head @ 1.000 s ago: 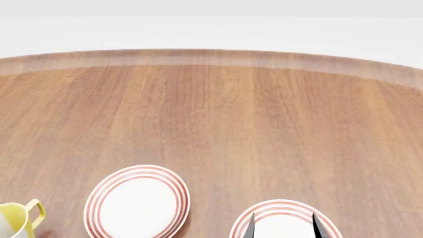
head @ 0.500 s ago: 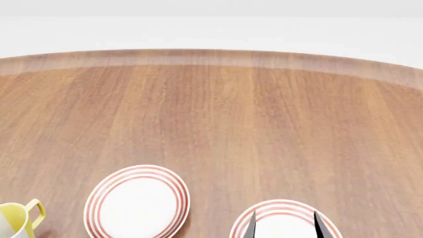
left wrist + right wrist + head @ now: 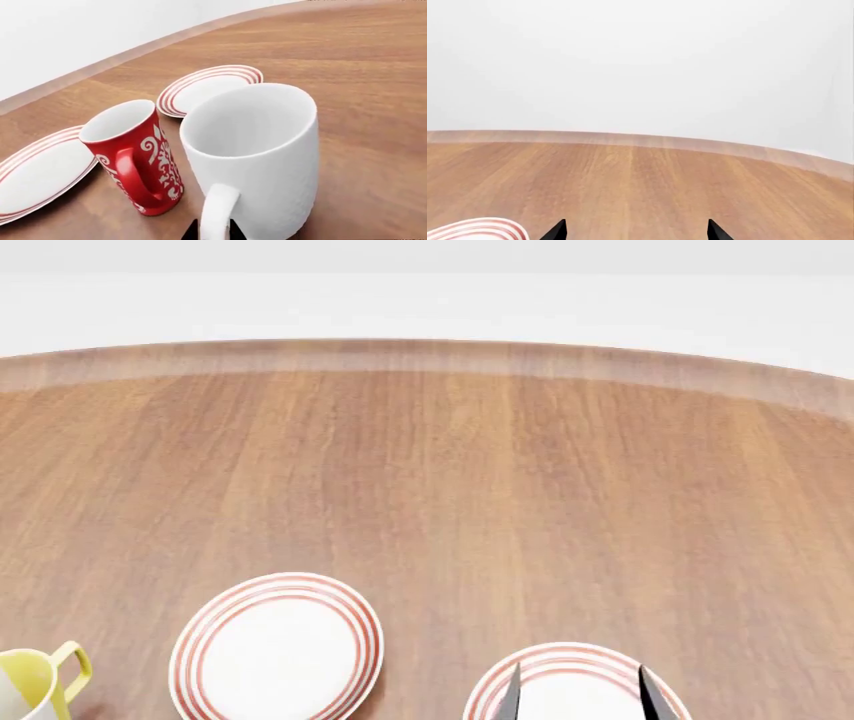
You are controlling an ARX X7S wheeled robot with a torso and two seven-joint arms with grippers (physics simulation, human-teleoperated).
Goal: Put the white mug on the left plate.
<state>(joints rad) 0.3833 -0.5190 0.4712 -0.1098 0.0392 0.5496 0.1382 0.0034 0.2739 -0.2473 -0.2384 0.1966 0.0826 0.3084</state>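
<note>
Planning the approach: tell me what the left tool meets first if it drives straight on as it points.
The white mug: its handle sits right between the left tool's tips, so contact comes almost at once. The red patterned mug stands beside that line.

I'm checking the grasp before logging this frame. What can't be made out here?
- Left end effector: left wrist view's edge cuts it off, so whether it grips the tall glossy all-white mug's handle is unclear.
- White mug: outside the head view.
- Yellow-handled mug: cropped by the head view's corner.

Only slim black pointed fingertips (image 3: 511, 702) of each tool show, plain and unmarked.
</note>
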